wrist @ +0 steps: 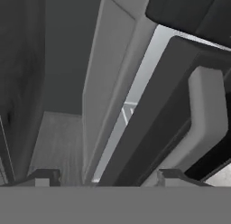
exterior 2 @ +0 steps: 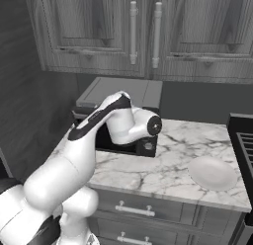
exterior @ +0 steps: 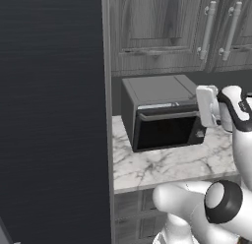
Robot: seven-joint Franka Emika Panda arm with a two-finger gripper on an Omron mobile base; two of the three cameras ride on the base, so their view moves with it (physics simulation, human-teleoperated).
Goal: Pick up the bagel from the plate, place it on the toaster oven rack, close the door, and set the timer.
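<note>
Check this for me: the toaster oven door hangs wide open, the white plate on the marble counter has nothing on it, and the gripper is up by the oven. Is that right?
Not quite. The door is nearly shut, just cracked at the top of the toaster oven, as the left base view shows. The rest holds: the plate on the marble counter is bare, and the gripper is close against the door's handle.

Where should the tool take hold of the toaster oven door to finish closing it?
On the bar handle along the door's top edge, coming from the front. The bar stands proud of the glass, and the door is nearly upright with a narrow gap at the top, so pushing there should swing it shut.
</note>
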